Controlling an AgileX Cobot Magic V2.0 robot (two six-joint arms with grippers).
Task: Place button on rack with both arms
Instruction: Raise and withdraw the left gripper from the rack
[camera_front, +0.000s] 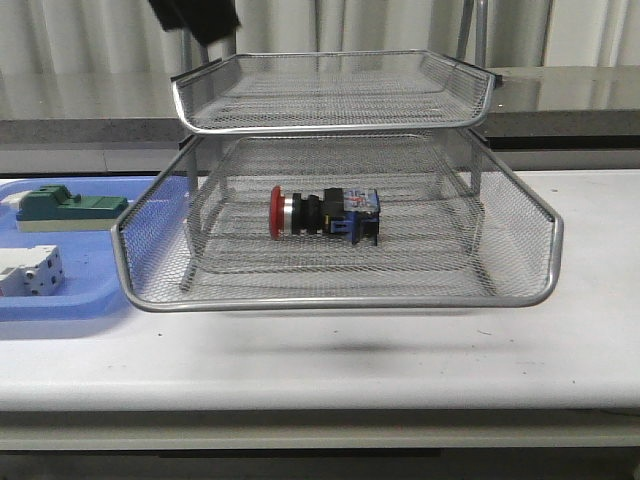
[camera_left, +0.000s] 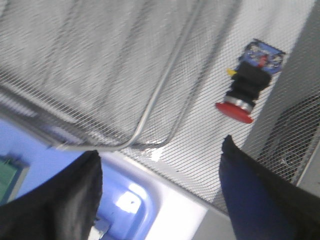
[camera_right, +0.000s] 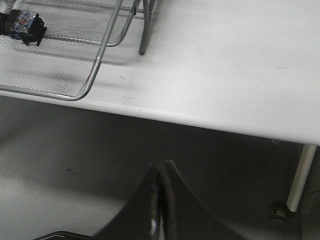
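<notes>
The button (camera_front: 322, 213) lies on its side in the pulled-out wire tray of the rack (camera_front: 340, 296), red cap to the left. It also shows in the left wrist view (camera_left: 246, 87) and, in part, in the right wrist view (camera_right: 22, 25). My left gripper (camera_left: 160, 150) is open and empty, above the tray's left rim and apart from the button. Only a bit of the left arm (camera_front: 200, 15) shows in the front view, above the rack's top tray. My right gripper (camera_right: 161, 167) is shut and empty, off the table's front edge, over the floor.
A flat blue tray (camera_front: 90, 290) stands left of the rack and holds a green block (camera_front: 65, 205) and a white-grey block (camera_front: 30, 270). The rack's upper tray (camera_front: 330, 90) overhangs the back of the pulled-out tray. A table leg (camera_right: 300, 180) stands at the right.
</notes>
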